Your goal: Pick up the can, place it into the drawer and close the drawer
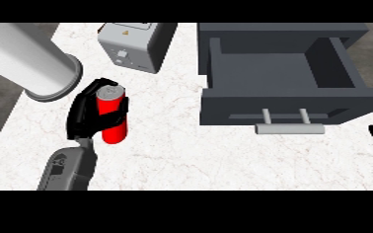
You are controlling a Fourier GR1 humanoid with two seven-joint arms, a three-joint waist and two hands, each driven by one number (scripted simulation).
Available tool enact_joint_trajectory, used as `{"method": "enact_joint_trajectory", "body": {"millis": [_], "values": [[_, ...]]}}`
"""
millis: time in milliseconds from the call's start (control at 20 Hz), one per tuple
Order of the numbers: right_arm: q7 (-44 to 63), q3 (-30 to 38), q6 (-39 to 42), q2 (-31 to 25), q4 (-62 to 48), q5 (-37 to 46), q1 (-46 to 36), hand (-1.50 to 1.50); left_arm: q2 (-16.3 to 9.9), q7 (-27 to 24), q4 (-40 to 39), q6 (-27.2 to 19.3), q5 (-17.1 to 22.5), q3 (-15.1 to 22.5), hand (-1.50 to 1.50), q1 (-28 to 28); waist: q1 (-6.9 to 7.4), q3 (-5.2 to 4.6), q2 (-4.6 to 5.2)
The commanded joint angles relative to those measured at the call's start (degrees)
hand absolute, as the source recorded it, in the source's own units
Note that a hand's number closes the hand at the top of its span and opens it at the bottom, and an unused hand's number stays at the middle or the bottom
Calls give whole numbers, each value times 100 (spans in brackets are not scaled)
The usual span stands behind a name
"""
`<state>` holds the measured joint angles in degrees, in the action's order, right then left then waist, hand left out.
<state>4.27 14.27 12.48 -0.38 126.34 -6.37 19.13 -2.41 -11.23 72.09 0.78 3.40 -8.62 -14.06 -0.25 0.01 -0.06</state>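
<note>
Trouble, by my judgement, would most likely come on the way across the counter (175,143): the drawer (280,69) stood open well to the right of the can (113,113), and its dark front panel rose between the 2. A carry kept too low could knock the can's base against that panel or against the grey handle (289,128) jutting toward the robot. A tilt during the lift could also let the can shift inside the hold, since the black fingers covered only part of its length.

The left hand (87,114) was curled around the can from its left side, with a thumb or finger crossing the red body near the top. The right hand showed only as a dark sliver at the view's right edge (371,130), and I could not tell its state.

The can was a slim red cylinder with a grey, round top, upright or nearly so on the white marbled counter. It sat to the right of a large pale cylinder (36,66), a little nearer the robot, and near a small grey appliance (134,44).
</note>
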Motion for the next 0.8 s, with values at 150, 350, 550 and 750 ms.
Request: {"method": "enact_joint_trajectory", "body": {"millis": [150,350,550,750], "values": [[-140,318,95,-71,-260,-230,3,-150,214,849,1030,-414,-278,544,150,-351,7,3,-6],[-69,155,53,-56,-205,-72,-255,-150,235,1386,1109,-1096,-358,1094,150,-956,-7,2,-3],[579,226,-152,-109,205,-229,-371,-150,239,1844,1198,-1249,-439,1384,150,-1300,-6,0,-1],[-66,-95,-63,35,158,77,108,-150,240,2279,483,-1890,-509,1595,150,-2618,-100,1,9]]}}
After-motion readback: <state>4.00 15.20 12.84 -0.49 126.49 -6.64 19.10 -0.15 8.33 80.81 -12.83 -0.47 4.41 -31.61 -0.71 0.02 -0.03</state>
